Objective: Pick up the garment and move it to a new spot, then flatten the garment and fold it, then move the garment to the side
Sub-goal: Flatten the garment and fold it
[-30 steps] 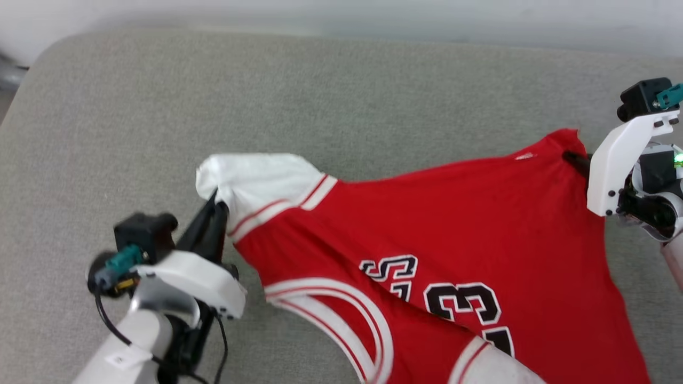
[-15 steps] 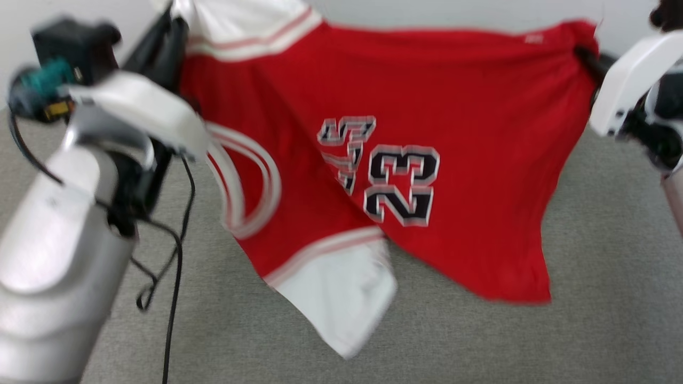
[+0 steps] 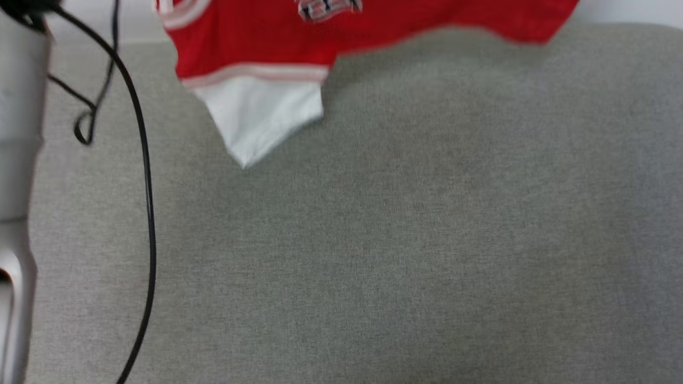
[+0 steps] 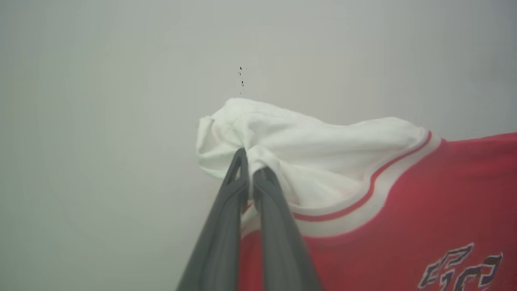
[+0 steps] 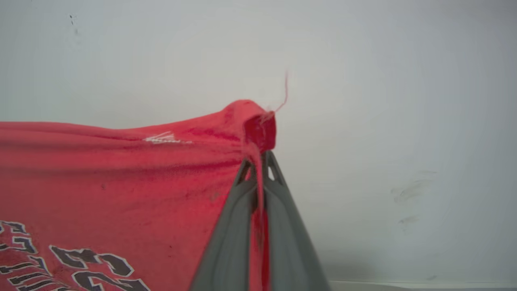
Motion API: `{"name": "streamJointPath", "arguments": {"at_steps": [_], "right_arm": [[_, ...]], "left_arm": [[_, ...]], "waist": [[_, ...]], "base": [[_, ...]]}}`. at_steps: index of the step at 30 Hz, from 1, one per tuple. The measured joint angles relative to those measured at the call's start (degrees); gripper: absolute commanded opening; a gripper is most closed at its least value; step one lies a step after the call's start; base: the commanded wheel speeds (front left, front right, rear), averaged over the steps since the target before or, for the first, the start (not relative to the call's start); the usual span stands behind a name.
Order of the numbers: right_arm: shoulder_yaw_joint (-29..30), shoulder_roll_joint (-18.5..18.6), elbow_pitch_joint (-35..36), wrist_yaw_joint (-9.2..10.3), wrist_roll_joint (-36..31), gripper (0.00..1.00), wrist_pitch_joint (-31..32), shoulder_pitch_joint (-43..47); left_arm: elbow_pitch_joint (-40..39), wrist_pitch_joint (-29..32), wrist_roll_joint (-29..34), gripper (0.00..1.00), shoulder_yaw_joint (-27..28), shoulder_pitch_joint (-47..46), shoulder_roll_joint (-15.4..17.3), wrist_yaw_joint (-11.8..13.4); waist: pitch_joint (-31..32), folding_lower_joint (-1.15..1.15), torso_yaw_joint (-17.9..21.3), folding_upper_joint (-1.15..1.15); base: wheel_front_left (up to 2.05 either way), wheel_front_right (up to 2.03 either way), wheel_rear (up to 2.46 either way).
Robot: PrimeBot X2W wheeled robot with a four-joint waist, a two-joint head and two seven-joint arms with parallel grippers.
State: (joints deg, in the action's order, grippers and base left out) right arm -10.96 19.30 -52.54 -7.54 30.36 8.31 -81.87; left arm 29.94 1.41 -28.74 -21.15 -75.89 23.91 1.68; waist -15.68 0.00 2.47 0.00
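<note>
Garment (image 3: 256, 32) hangs stretched over grey fabric surface (image 3: 405, 240), gripped at 2 ends

Left wrist view: the left gripper (image 4: 249, 163) has its fingers pressed together on a bunched white sleeve (image 4: 282, 133), with the red body running off toward 4 o'clock. Right wrist view: the right gripper (image 5: 258, 161) has its fingers closed on a red corner, the cloth stretching to 9 o'clock, black white-outlined lettering at 7 o'clock and a pale wall (image 5: 404, 101) behind. Head view: the shirt sits at 12 o'clock, a 2nd white sleeve (image 3: 261, 117) dangles toward 11 o'clock, and a black cable (image 3: 147, 202) and pale forearm (image 3: 16, 133) stand at 9 o'clock.
</note>
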Motion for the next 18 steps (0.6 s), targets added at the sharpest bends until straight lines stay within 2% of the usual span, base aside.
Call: {"name": "streamJointPath", "arguments": {"at_steps": [9, 18], "right_arm": [[2.97, -2.24, -5.25, -0.01, -5.33, 0.00, -2.49, -12.97], [3.83, -5.25, -8.26, 0.00, -8.90, 0.00, -4.87, -16.77]], "left_arm": [[9.92, -2.20, 0.00, 0.00, 1.56, -13.95, 0.18, -1.23], [17.58, -4.22, -1.80, 0.00, 2.49, -17.75, -0.90, -3.30]], "waist": [[-8.14, 0.00, 0.03, 0.00], [-16.23, 0.01, -0.56, 0.00]], "base": [[0.00, 0.00, 0.00], [0.00, 0.00, 0.00]]}}
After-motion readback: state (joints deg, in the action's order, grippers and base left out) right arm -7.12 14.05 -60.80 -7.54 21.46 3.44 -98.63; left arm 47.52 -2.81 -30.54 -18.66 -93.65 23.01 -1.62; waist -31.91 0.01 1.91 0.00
